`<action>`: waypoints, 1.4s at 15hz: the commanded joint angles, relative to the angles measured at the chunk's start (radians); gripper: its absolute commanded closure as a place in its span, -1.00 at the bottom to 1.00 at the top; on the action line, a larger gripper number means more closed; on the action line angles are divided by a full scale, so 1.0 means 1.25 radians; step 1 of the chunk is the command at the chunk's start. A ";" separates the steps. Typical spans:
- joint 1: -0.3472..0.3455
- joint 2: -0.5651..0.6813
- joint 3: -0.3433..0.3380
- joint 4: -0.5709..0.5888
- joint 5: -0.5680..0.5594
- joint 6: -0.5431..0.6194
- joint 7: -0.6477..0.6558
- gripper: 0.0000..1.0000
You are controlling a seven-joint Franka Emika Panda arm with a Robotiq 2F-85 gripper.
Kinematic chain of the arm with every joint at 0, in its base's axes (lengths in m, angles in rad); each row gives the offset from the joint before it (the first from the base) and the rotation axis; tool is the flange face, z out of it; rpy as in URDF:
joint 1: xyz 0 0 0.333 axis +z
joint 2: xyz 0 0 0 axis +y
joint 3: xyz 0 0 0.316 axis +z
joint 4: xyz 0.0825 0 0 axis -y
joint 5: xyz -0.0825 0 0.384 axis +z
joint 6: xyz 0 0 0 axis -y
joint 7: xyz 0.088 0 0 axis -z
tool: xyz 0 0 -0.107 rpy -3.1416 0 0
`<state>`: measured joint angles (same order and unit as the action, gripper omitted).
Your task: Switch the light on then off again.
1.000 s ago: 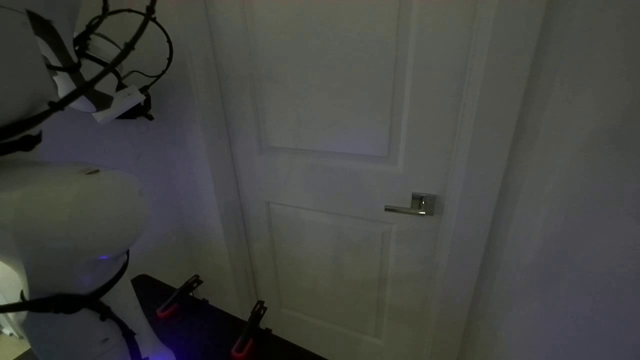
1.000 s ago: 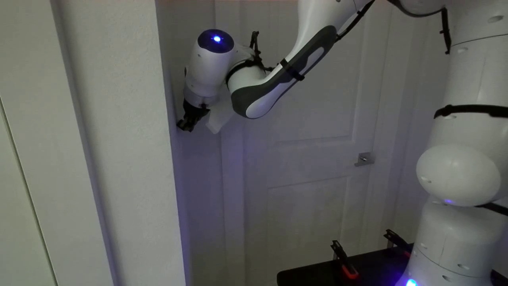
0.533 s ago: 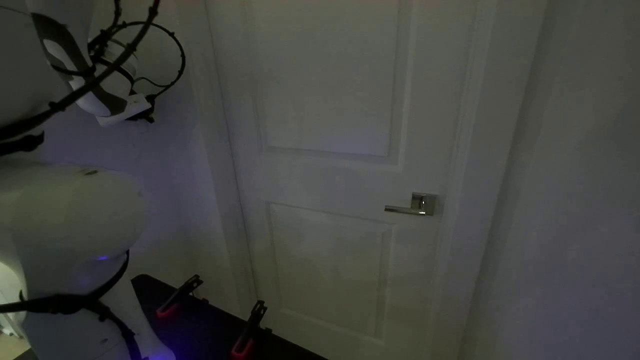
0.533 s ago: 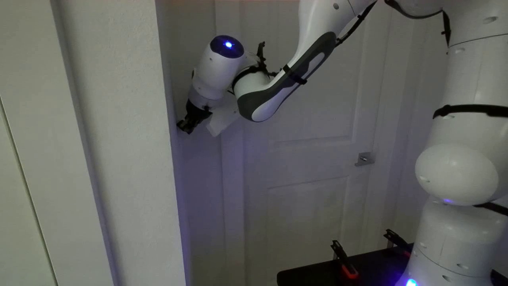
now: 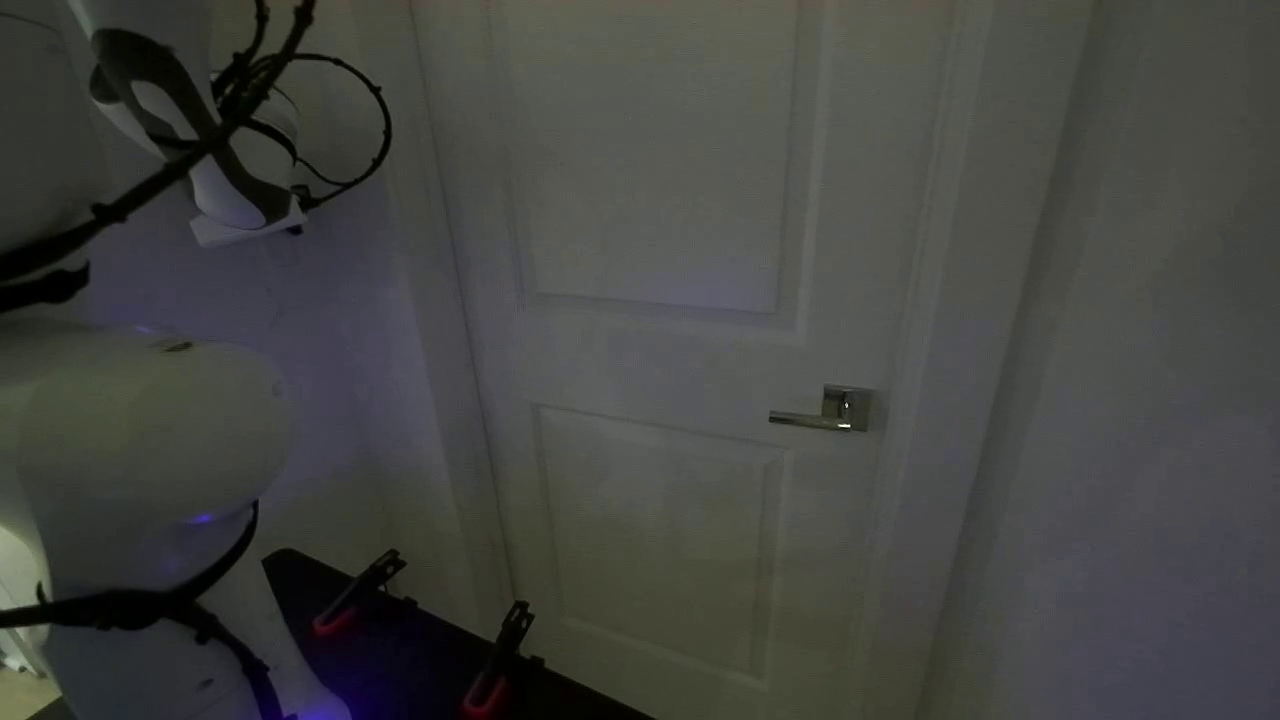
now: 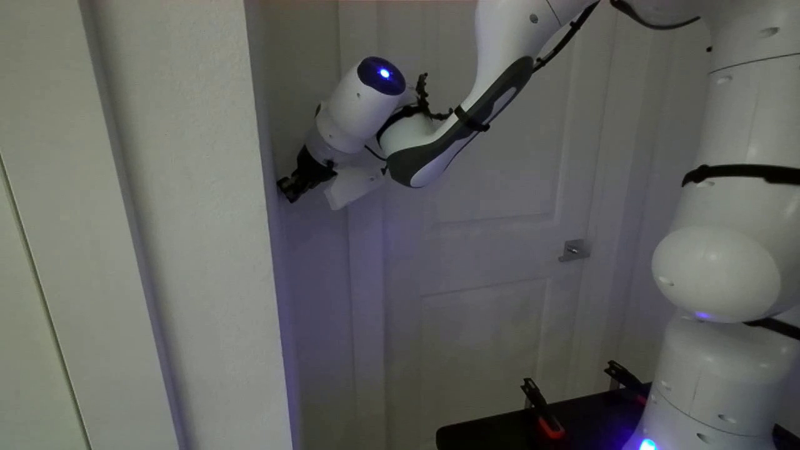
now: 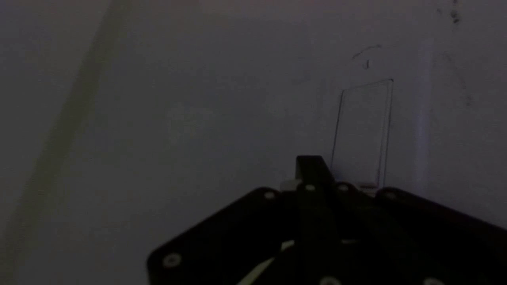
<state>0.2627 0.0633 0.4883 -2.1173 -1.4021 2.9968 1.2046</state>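
Observation:
The light itself is out of view. Its white switch plate (image 7: 361,130) shows in the wrist view as a thin-lined upright rectangle on a dim wall. My gripper (image 7: 315,169) is shut, its dark fingers together with no object between them. In that view the tips overlap the plate's lower left edge and the fingers hide its lower end; whether they touch it I cannot tell. In an exterior view the black gripper (image 6: 290,189) points down and left, its tips right at the wall behind a protruding corner. The switch plate cannot be seen there.
A white door (image 5: 650,360) with a silver lever handle (image 5: 845,408) stands in both exterior views. The protruding wall corner (image 6: 206,219) is close to the gripper. Black-and-red clamps (image 6: 542,409) sit on the dark table (image 6: 487,431) at the robot's base.
In an exterior view the wrist has swung right and the hand leans over more, while the tips stay near the same spot at the wall, slightly higher. The room remains dim.

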 commanded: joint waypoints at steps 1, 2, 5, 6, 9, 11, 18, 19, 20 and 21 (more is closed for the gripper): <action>-0.004 0.014 0.001 0.003 0.029 0.048 0.001 1.00; -0.007 0.023 0.003 -0.007 0.065 0.054 -0.028 1.00; -0.012 0.032 0.008 -0.026 0.145 0.070 -0.087 1.00; -0.014 0.032 0.009 -0.032 0.166 0.076 -0.106 1.00; -0.017 0.027 0.009 -0.039 0.215 0.089 -0.144 1.00; -0.020 0.019 0.008 -0.044 0.231 0.104 -0.159 1.00; -0.052 0.018 0.009 -0.072 0.266 0.211 -0.189 1.00; -0.056 0.019 0.011 -0.076 0.267 0.227 -0.190 1.00; -0.061 0.023 0.013 -0.079 0.264 0.244 -0.189 1.00; -0.065 0.025 0.016 -0.083 0.261 0.257 -0.187 1.00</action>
<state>0.1978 0.0978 0.4866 -2.1999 -1.0960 3.2418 1.0028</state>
